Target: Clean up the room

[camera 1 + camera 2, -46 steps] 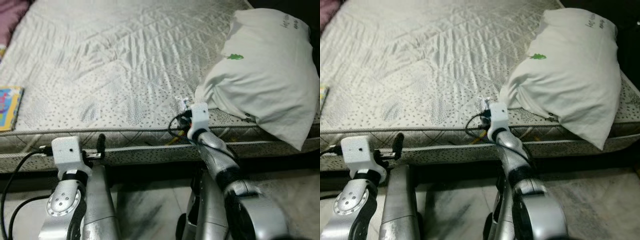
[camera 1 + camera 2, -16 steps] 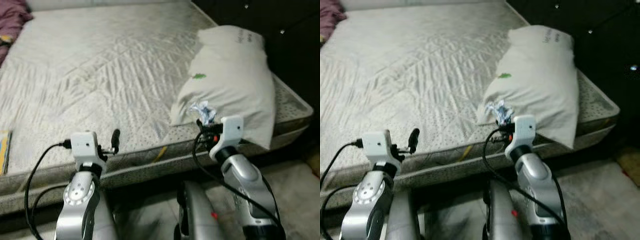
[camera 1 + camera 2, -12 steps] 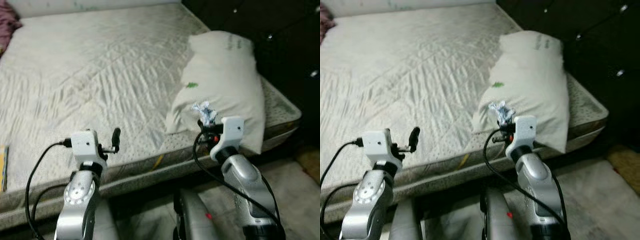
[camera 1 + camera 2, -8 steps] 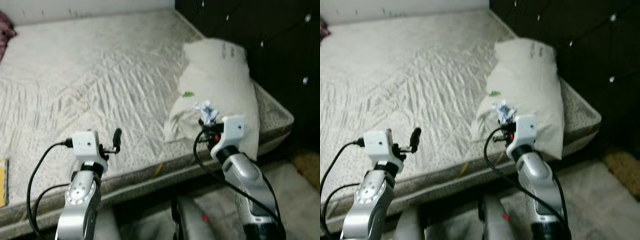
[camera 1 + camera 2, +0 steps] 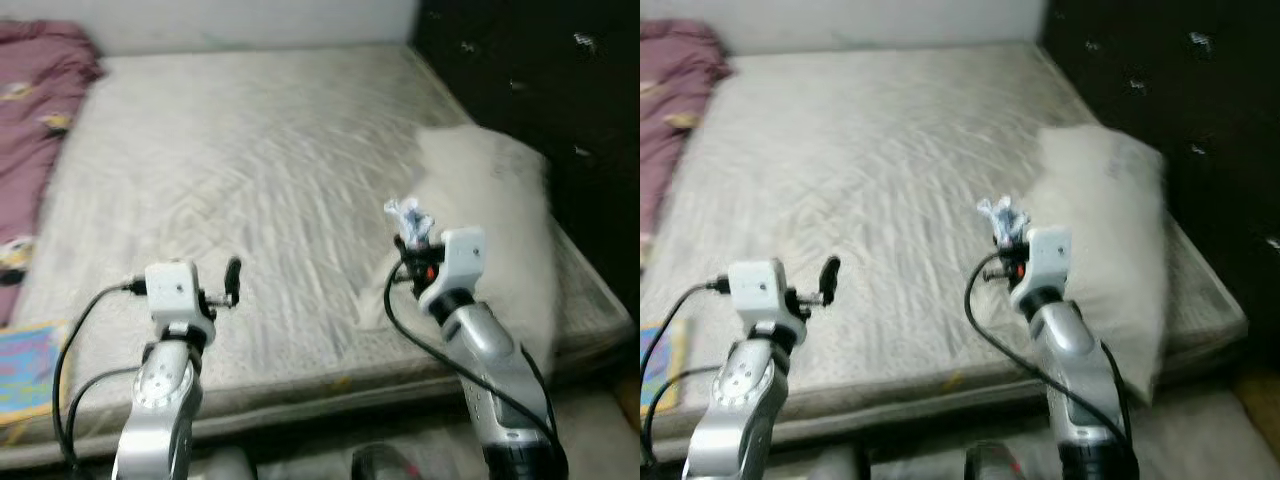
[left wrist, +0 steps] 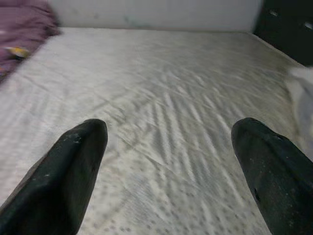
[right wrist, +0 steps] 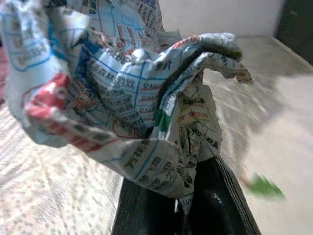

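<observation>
Pillow (image 5: pixel 495 215): on the mattress (image 5: pixel 250 160), at its right edge.
Blanket (image 5: pixel 35 90): on the mattress, far left.
Book (image 5: pixel 22 370): at the near left corner.
Headboard (image 5: pixel 530 70): right of the mattress.

Both silver arms end in white box-shaped wrist housings, the left arm (image 5: pixel 160 400) and the right arm (image 5: pixel 490 360) each trailing looped black cables, with long black fingers (image 6: pixel 68 171).

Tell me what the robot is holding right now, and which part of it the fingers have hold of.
The right gripper pinches a crumpled printed paper by its lower edge, above the mattress. The left gripper is open and holds nothing.
</observation>
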`<state>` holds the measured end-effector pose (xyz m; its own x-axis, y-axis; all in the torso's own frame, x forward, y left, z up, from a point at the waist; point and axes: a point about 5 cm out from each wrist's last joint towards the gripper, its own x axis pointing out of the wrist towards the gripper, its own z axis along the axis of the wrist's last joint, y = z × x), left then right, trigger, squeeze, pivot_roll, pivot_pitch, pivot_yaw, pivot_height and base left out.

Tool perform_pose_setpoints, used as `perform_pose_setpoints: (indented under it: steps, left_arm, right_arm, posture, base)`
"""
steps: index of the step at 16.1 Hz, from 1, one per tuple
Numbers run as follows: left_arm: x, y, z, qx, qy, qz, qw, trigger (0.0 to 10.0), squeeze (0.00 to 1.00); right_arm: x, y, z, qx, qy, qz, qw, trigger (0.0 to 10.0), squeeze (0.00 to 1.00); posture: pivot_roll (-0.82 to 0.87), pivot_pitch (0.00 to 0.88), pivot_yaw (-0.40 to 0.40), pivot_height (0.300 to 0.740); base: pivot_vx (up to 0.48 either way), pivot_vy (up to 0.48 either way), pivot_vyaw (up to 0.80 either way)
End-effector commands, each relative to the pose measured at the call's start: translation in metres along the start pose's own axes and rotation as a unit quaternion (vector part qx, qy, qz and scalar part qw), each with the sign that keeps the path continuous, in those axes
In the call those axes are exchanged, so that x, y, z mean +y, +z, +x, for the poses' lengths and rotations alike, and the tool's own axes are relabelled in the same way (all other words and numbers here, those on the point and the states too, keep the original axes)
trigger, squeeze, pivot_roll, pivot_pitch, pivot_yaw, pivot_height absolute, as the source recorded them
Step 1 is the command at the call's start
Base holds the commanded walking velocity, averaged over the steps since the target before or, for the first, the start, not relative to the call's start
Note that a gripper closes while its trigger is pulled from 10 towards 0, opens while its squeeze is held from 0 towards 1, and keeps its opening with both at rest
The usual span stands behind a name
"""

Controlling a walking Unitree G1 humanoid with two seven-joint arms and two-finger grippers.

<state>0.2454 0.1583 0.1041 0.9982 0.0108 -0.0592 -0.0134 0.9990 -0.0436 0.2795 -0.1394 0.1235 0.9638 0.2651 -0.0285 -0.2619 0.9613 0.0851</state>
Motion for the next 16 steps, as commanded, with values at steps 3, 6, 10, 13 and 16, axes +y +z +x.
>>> perform_pose_setpoints:
  steps: [3,6,10,13,16]
  left_arm:
    - [0.004,-0.003,-0.002,0.007,0.013,0.0,1.0,10.0,0.0]
    - [0.004,-0.003,-0.002,0.006,0.015,-0.002,1.0,10.0,0.0]
    - [0.006,-0.004,-0.003,0.01,0.028,0.0,1.0,10.0,0.0]
    - [0.006,-0.007,-0.005,0.023,0.028,-0.019,0.999,10.0,0.0]
    - [0.005,-0.004,-0.005,0.015,0.018,-0.002,1.0,10.0,0.0]
  right_arm:
    - [0.002,0.002,0.003,-0.008,0.011,-0.005,1.0,10.0,0.0]
    - [0.002,0.0,0.004,-0.003,0.007,0.002,1.0,10.0,0.0]
    - [-0.001,-0.021,0.0,0.056,-0.009,0.028,0.998,10.0,0.0]
    - [-0.003,-0.026,0.003,0.072,-0.033,-0.054,0.995,10.0,0.0]
    - [-0.002,-0.017,0.006,0.046,-0.057,-0.026,0.997,10.0,0.0]
  posture:
    - [0.04,0.0,-0.031,0.74]
    - [0.04,0.0,-0.035,0.74]
    - [0.04,0.0,-0.038,0.74]
    - [0.04,0.0,-0.034,0.74]
    - [0.04,0.0,-0.031,0.74]
  base:
    - [0.0,0.0,0.0]
    - [0.0,0.0,0.0]
    - [0.0,0.0,0.0]
    - [0.0,0.0,0.0]
    - [0.0,0.0,0.0]
